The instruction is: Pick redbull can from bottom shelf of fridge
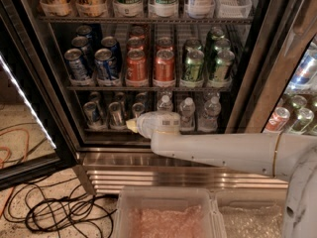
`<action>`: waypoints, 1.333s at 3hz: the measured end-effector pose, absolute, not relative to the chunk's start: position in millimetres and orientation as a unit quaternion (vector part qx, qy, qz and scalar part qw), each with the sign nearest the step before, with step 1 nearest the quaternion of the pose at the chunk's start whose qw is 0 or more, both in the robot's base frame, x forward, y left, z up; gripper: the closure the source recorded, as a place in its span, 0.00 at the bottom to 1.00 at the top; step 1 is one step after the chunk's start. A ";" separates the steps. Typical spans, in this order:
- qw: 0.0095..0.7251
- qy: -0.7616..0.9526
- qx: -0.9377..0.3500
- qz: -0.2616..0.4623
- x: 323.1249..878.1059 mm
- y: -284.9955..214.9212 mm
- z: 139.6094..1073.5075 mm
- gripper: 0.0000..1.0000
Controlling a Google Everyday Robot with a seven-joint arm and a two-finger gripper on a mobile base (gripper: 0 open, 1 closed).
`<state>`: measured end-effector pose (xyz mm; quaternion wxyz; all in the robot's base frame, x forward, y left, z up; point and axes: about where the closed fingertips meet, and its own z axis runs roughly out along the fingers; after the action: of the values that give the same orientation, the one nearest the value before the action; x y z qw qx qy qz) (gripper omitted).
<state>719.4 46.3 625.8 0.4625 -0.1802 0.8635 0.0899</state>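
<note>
The fridge (44, 83) stands open with its glass door swung to the left. On the bottom shelf (106, 131) several slim silver-and-blue redbull cans (92, 114) stand at the left, and small clear water bottles (212, 114) stand at the right. My white arm reaches in from the right along the shelf's front edge. My gripper (131, 126) is at its pale tip, just in front of the right-most redbull can (138, 110) and partly covering it. Nothing shows as held.
The rack above holds blue (105, 63), orange (164, 66) and green cans (193, 66). The ribbed steel base (124, 170) lies below the shelf. Black cables (54, 212) lie on the floor at left. A clear bin (166, 217) sits at the bottom centre.
</note>
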 end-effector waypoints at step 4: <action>0.472 0.864 -0.155 0.080 758.9 43.6 615.9 0.24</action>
<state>758.9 43.6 615.9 0.4721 -0.1547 0.8641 0.0803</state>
